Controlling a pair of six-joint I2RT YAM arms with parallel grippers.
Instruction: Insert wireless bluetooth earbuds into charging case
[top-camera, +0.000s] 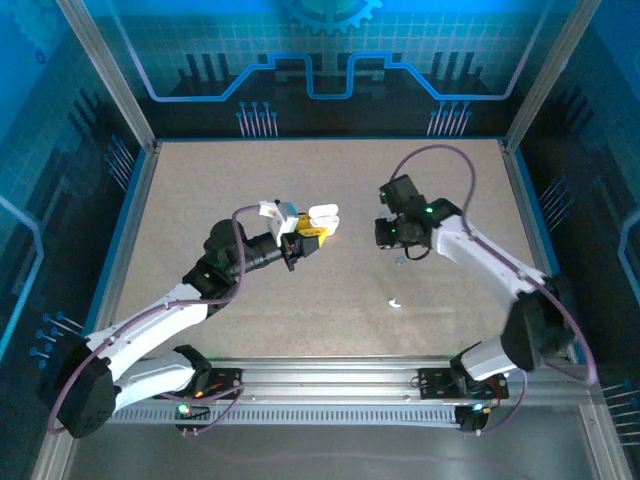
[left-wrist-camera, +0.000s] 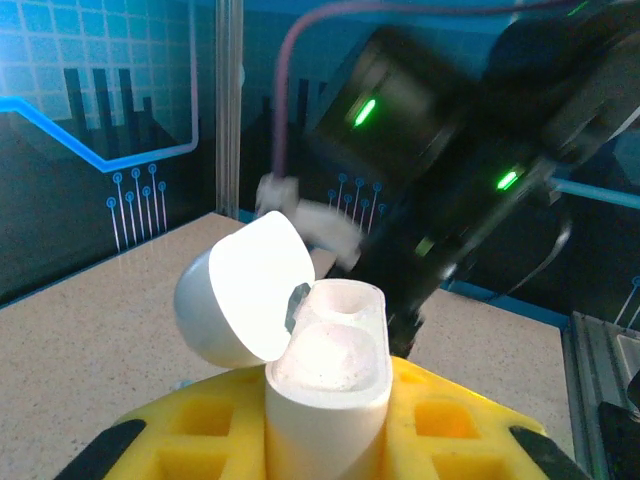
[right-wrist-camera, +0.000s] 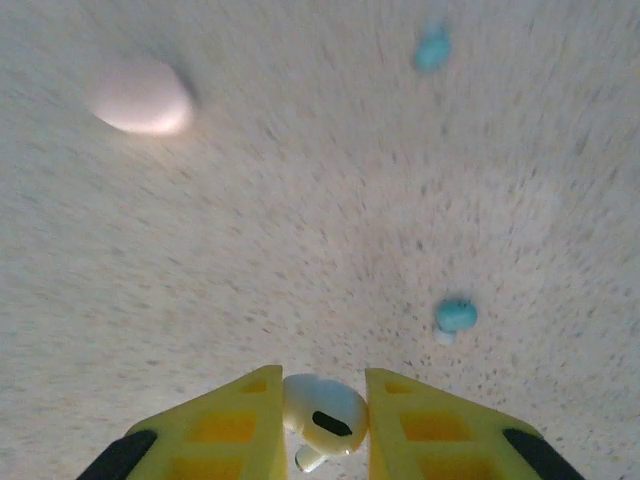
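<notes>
Above the table (top-camera: 300, 190), left gripper (top-camera: 310, 238) clamps the open case (left-wrist-camera: 330, 350), right gripper (right-wrist-camera: 322, 402) pinches an earbud (right-wrist-camera: 325, 418).

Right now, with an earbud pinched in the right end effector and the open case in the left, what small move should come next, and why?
Probably carry the right end effector leftward toward the charging case. It grips a white earbud, the left end effector holds the case with its lid open, and a gap separates them.
</notes>
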